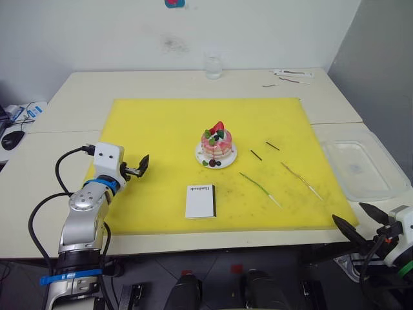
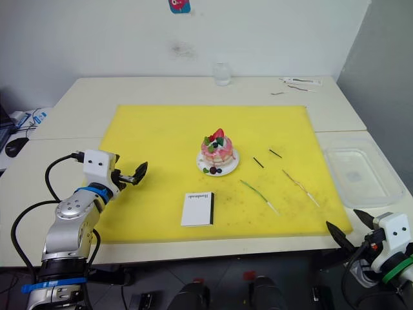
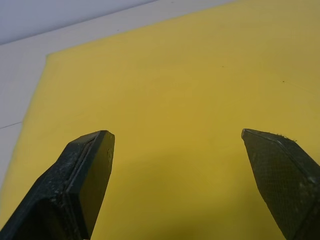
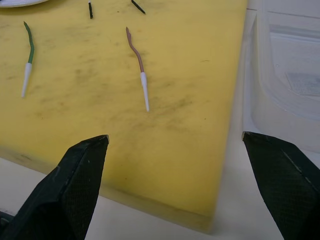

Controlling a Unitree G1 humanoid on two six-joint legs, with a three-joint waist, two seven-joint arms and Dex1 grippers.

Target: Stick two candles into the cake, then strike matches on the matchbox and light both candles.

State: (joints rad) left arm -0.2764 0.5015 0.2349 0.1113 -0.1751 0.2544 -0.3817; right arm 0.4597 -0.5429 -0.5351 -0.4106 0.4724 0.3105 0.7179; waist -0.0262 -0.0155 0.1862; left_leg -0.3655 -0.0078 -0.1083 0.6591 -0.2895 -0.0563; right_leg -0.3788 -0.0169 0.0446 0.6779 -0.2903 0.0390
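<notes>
Now the left gripper (image 1: pixel 139 166) hangs with fingers apart over the left part of the yellow mat (image 1: pixel 161 129), holding nothing. Likewise the right gripper (image 1: pixel 359 218) is spread wide and empty at the mat's near right corner, beside the clear tray (image 1: pixel 361 169). Near it lie two candles (image 4: pixel 138 60), then two matches (image 1: pixel 256 155). The cake (image 1: pixel 216 144) stands mid-mat, the matchbox (image 1: pixel 200 201) nearer.

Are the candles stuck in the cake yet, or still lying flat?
Still lying flat. Both candles rest on the yellow mat to the robot's right of the cake, apart from it.
</notes>
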